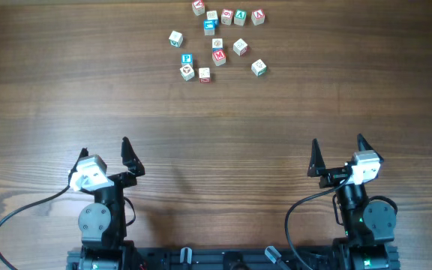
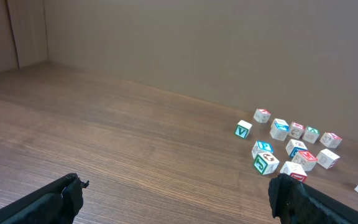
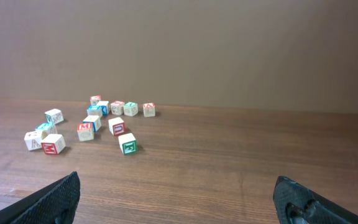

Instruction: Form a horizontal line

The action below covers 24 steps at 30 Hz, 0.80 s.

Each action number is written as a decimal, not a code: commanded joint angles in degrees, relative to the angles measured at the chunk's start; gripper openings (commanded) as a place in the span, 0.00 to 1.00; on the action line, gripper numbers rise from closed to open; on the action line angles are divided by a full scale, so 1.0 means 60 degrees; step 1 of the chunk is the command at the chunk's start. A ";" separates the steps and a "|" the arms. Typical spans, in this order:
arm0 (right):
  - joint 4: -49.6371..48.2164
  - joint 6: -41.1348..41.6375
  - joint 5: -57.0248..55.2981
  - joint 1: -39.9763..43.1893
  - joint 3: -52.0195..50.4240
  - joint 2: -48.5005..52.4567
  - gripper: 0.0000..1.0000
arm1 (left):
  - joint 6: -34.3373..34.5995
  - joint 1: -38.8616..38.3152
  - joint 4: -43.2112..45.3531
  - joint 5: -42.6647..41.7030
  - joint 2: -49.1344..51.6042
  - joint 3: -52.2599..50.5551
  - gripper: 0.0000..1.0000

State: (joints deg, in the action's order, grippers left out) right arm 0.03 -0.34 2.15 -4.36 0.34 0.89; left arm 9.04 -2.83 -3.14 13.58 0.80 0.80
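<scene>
Several small letter cubes lie clustered at the far middle of the table. At the cluster's far side, a short rough row point(image 1: 226, 15) of pale, red-marked and green-marked cubes runs left to right. A red-marked cube point(image 1: 258, 16) sits a small gap to its right. The row also shows in the left wrist view point(image 2: 311, 134) and the right wrist view point(image 3: 130, 109). I cannot tell whether its cubes touch. My left gripper point(image 1: 104, 148) point(image 2: 174, 183) and right gripper point(image 1: 337, 141) point(image 3: 176, 180) are both open, empty and far from the cubes, near the front edge.
Loose cubes lie in front of the row: a blue-faced one point(image 1: 187, 59), a red M cube point(image 1: 218, 57), a green one point(image 1: 258, 67) and a lone one at the left point(image 1: 175, 37). Bare wood table point(image 1: 216, 127) lies between the grippers and the cubes.
</scene>
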 commanded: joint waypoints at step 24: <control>-0.0007 -0.0127 0.0149 -0.0015 -0.0007 -0.0076 0.99 | 0.0331 0.0066 0.1577 -0.2889 0.0219 0.1457 1.00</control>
State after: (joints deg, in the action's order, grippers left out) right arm 0.03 -0.34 2.15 -4.36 0.34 0.89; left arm 9.76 -2.83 6.79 1.78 0.93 2.79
